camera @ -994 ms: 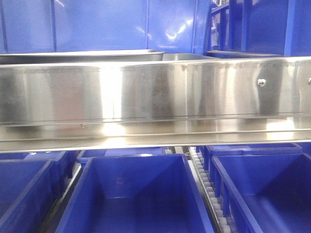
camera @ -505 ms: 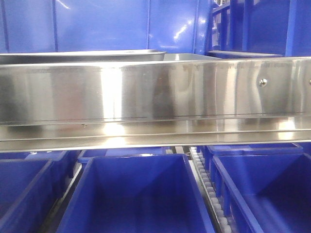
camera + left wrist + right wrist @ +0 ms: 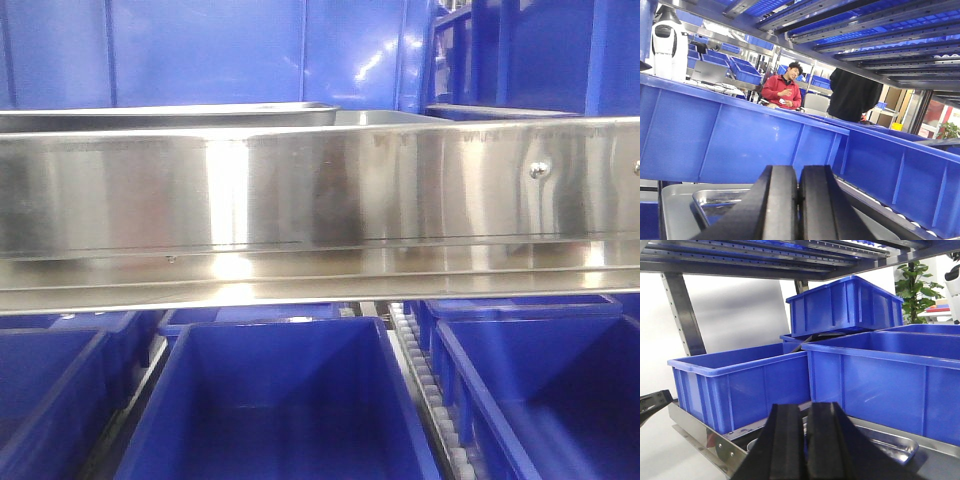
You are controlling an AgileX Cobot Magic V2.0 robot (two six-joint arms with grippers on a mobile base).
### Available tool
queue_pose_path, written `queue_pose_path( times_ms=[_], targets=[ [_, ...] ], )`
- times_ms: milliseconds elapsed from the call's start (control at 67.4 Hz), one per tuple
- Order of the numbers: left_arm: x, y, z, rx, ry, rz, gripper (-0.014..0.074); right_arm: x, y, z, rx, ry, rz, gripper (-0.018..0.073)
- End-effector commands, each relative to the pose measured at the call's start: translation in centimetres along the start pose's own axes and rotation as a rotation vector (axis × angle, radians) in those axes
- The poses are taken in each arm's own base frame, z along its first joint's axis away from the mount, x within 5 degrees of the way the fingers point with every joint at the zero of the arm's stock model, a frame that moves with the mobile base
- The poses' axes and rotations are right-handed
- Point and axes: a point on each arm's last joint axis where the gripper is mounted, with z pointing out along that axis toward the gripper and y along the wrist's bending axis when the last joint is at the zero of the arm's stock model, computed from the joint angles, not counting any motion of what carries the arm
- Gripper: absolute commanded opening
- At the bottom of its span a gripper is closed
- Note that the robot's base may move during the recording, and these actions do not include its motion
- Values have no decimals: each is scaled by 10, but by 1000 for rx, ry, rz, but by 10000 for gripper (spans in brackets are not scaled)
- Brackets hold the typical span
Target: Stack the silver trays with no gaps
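Almost nothing changes over the last second: both my hands, left hand (image 3: 799, 200) and right hand (image 3: 807, 440), stay pinched closed and empty, silver trays (image 3: 180, 112) still side by side on the shelf behind the steel rail (image 3: 300, 200), stacking not started.

Front view: silver trays (image 3: 170, 115) show rims only — shelf rail (image 3: 300, 190) hides their bodies. Wrist views: each closed pincer (image 3: 799, 200) (image 3: 807, 440) blocks a tray (image 3: 715, 202) behind; contents indiscernible.
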Motion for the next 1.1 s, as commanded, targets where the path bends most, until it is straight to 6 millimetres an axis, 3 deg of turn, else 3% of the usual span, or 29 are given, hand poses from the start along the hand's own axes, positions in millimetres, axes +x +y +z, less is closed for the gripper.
queue_pose_path(
  times_ms=[0, 564, 712, 772, 920, 1083],
  targets=[
    [-1, -1, -1, 13, -12, -1, -8, 0, 1, -1, -14, -12, -17, -17],
    [-1, -1, -1, 13, -12, -1, -8, 2, -4, -4, 39, 22, -17, -17],
    [-1, -1, -1, 11, -13, 0, -8, 24, -19, -20, 179, 139, 5, -17],
    [-1, -1, -1, 11, -13, 0, -8, 33, -25, -31, 235, 160, -60, -17],
    [-1, -1, -1, 11, -13, 0, -8, 54, -40, -58, 398, 114, -156, -17],
    [-1, -1, -1, 11, -13, 0, -8, 79, -53, -73, 561, 20, -228, -17]
  ],
)
